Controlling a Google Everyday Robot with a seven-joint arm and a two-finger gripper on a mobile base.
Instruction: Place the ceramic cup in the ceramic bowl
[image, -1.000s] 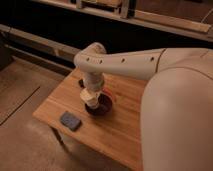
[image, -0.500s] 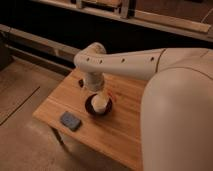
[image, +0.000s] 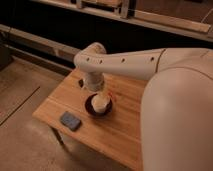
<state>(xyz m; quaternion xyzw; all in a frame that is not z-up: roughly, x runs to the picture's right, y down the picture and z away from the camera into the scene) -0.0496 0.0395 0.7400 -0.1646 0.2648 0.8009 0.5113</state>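
Observation:
The cream-white ceramic cup stands inside the dark maroon ceramic bowl on the wooden table. My gripper hangs straight down from the white arm, right above the cup and close to its rim. The wrist hides the fingers and the far edge of the bowl.
A flat blue-grey rectangular block lies near the table's front left corner. A small dark object sits at the table's back edge behind the arm. My white arm and body cover the table's right side. A dark shelf wall runs behind.
The cup has come down into the bowl. The gripper has stayed over the bowl and at the same height.

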